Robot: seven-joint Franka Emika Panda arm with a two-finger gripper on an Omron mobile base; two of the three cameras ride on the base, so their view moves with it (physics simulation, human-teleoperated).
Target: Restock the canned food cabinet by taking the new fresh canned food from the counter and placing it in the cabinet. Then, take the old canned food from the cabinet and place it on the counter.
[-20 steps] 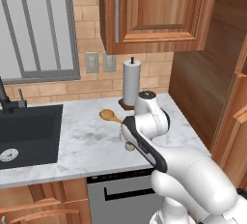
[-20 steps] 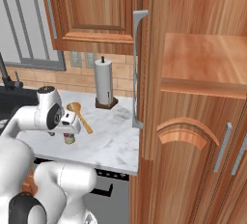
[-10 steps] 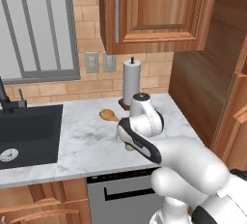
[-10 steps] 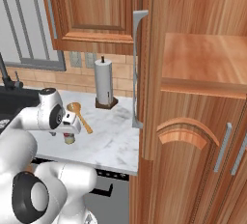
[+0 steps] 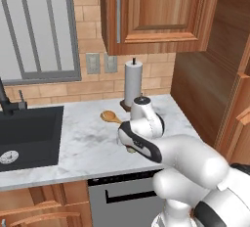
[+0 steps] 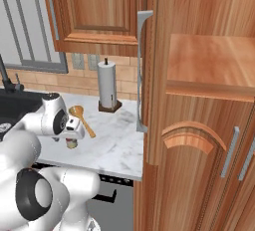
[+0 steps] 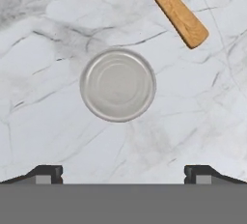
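From the hand camera the can [image 7: 117, 85] shows just its silvery lid, so its label bands are hidden. The wooden spoon [image 7: 175, 10] beside the can is cut off by the top edge. In the right base view the hand [image 6: 72, 136] covers the can's top, leaving a sliver beneath on the bench [image 6: 114, 148].

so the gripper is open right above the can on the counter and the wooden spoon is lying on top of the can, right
Not quite. The gripper is open above the can on the counter, but the wooden spoon isn't on the can. The hand view shows it lying on the marble beside the can, with a clear gap between them.
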